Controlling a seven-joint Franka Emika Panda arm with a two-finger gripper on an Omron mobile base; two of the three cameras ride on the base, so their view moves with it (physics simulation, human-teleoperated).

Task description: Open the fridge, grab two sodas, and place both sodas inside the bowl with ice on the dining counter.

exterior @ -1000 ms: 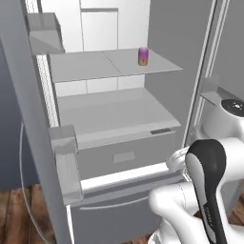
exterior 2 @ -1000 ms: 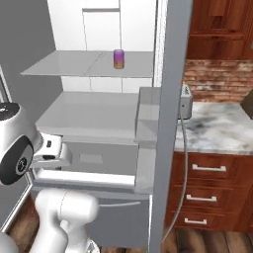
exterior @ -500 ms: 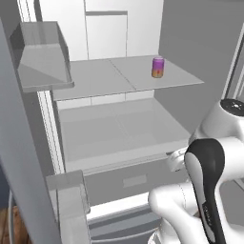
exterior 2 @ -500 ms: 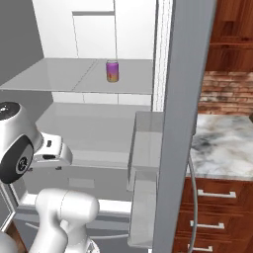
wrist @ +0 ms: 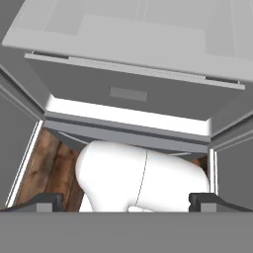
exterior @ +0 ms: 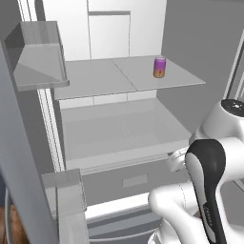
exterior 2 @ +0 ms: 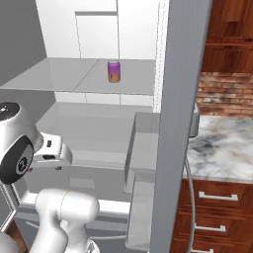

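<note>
Arm: white links with dark joints, folded tightly; rises at lower right of the left base view and lower left of the right base view.
Elbow: bent sharply, dark joint cover facing the cameras.
Wrist: turned downward, so the hand looks along its own lower link.
Gripper (wrist: 126,200): jaws spread fully apart.
Fingertips (wrist: 48,199): dark, one at each side, nothing between them.

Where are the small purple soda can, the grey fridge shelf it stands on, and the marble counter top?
Small purple soda can (exterior: 159,66): left base view, its side.
Grey fridge shelf (exterior: 100,78): left base view, bare top.
Marble counter top (exterior 2: 222,148): right base view, bare surface.
</note>
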